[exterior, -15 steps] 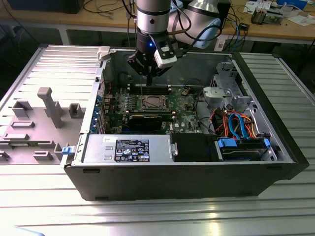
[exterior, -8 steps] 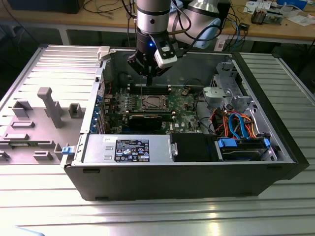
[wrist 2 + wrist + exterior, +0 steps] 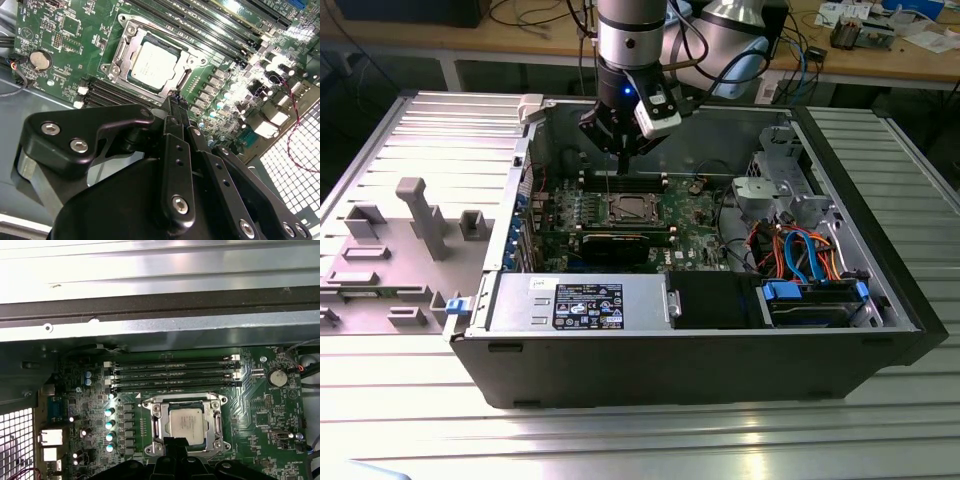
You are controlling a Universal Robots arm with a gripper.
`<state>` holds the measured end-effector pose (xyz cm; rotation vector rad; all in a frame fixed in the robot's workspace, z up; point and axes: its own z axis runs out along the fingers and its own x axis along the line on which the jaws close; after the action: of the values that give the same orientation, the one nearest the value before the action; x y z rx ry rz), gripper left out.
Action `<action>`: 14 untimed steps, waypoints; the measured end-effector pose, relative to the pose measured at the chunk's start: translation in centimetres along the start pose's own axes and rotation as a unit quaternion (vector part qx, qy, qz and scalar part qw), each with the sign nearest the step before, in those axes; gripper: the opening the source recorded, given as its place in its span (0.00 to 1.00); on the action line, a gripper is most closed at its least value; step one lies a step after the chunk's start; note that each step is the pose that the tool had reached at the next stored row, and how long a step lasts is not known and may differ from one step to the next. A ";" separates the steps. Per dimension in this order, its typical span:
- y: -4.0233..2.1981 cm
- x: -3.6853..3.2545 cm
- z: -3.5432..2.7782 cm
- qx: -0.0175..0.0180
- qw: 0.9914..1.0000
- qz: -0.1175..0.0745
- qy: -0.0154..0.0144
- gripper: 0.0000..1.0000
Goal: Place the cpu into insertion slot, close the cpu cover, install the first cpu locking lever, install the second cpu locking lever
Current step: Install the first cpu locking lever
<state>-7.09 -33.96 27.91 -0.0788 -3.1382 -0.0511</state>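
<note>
Green motherboard (image 3: 698, 212) is lying flat in the open computer case (image 3: 720, 360). The cpu (image 3: 152, 65) is sitting in the insertion slot (image 3: 187, 405) near the middle of the board, just beside the long memory slots (image 3: 172, 375). The cpu cover (image 3: 121, 51) is looking folded down flat and framing the chip, so I'm guessing the first two steps are done and the work is now sitting at the locking levers.

The gripper (image 3: 175, 103) is hanging above the board. In the first wrist view its tip is lining up with the socket side away from the memory slots. Its fingers are pinching together into a narrow tip and carrying nothing.

My take: a lever move is calling for a careful, well-aimed push with that closed tip, since the levers would be slim parts hugging the socket sides, with small components packed all round.

Hard bits: I'm not managing to pick out either lever clearly, so I can't say whether one is hooked or free. The gripper's own body is blocking the near edge of the socket in both wrist views. I also can't tell how high the tip is riding over the board.
</note>
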 end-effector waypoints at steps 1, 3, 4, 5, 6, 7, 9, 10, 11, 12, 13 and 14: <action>0.00 0.00 0.00 0.000 1.000 -0.001 0.000 0.11; 0.00 0.00 0.00 0.000 1.000 -0.004 0.000 0.11; 0.00 0.00 0.00 0.000 1.000 -0.005 0.000 0.11; 0.00 0.00 0.00 0.000 1.000 -0.006 0.000 0.11; 0.00 0.00 0.00 0.000 1.000 -0.007 0.000 0.11; 0.00 0.00 0.00 0.000 1.000 -0.008 0.000 0.11; 0.00 0.00 0.00 0.000 1.000 -0.010 0.000 0.11; 0.00 0.00 0.00 0.000 1.000 -0.010 0.000 0.11; 0.00 0.00 0.00 0.000 1.000 -0.012 0.000 0.11; 0.00 0.00 0.00 0.000 1.000 -0.013 0.000 0.11; 0.00 0.00 0.00 0.000 1.000 -0.014 0.000 0.11; 0.00 0.00 0.00 0.000 1.000 -0.015 0.001 0.11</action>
<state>-7.09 -33.96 27.91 -0.0314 -3.1386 -0.0511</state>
